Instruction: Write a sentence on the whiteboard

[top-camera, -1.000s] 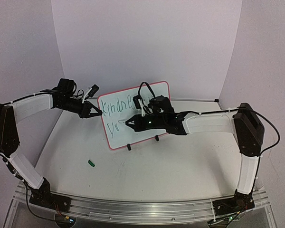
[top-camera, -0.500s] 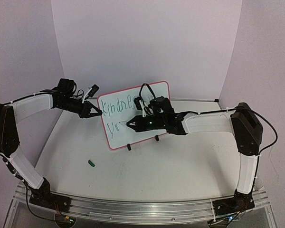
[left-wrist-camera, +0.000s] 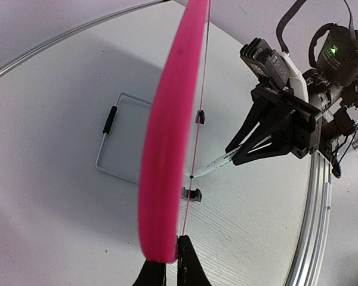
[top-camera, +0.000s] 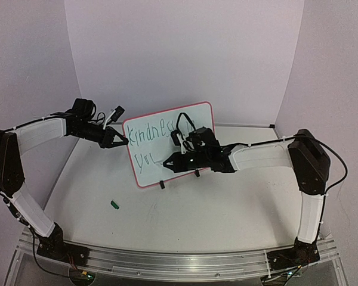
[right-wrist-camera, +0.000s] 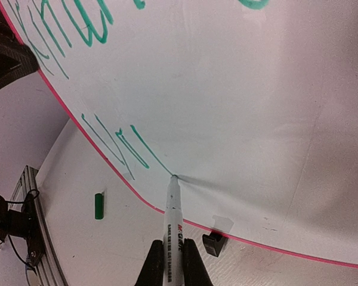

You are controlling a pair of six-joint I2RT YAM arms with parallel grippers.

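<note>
The whiteboard (top-camera: 167,128), white with a thin red frame and two black feet, stands tilted at mid table. Green lettering, the sentence (top-camera: 148,136), fills its upper row, with a few strokes (top-camera: 146,159) below. My left gripper (top-camera: 120,142) is shut on the board's left edge (left-wrist-camera: 167,149). My right gripper (top-camera: 170,162) is shut on a white marker (right-wrist-camera: 173,211) whose tip touches the board's lower row at the end of a green stroke (right-wrist-camera: 149,156). The marker also shows in the left wrist view (left-wrist-camera: 215,164).
A small green marker cap (top-camera: 114,204) lies on the table in front of the board's left side; it also shows in the right wrist view (right-wrist-camera: 98,205). A wire stand (left-wrist-camera: 116,140) lies behind the board. White walls close the back and sides.
My right gripper has moved down and a little right with the marker, drawing a further green stroke in the lower row. The left arm and the board have not moved.
</note>
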